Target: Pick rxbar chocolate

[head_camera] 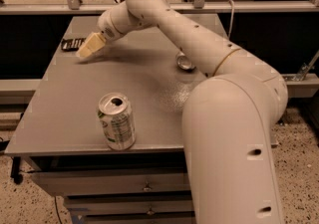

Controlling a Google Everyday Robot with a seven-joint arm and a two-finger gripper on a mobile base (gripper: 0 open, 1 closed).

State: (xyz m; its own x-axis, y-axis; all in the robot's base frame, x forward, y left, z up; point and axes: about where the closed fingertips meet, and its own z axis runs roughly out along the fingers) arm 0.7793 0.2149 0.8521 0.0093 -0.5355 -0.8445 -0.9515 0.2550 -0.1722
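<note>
One dark snack bar [73, 44] lies flat at the far left edge of the tabletop [60, 118], its long side running roughly along the back edge. Its lettering is too small to read.

The gripper [89, 46] is just to the right of the bar, angled down and to the left toward it, with its tip low over the tabletop. Whether it touches the bar cannot be told. Jaws: they show as a single pale wedge, so released or clenched cannot be told.

The arm [199, 44] reaches from the near right across the tabletop to the far left.

A silver-green can [116, 121] stands upright near the front edge with its top opened, well apart from the bar. A second can [185, 61] sits right of centre, mostly hidden behind the arm; only its metal end shows.

Drawers [144, 185] sit under the tabletop.
</note>
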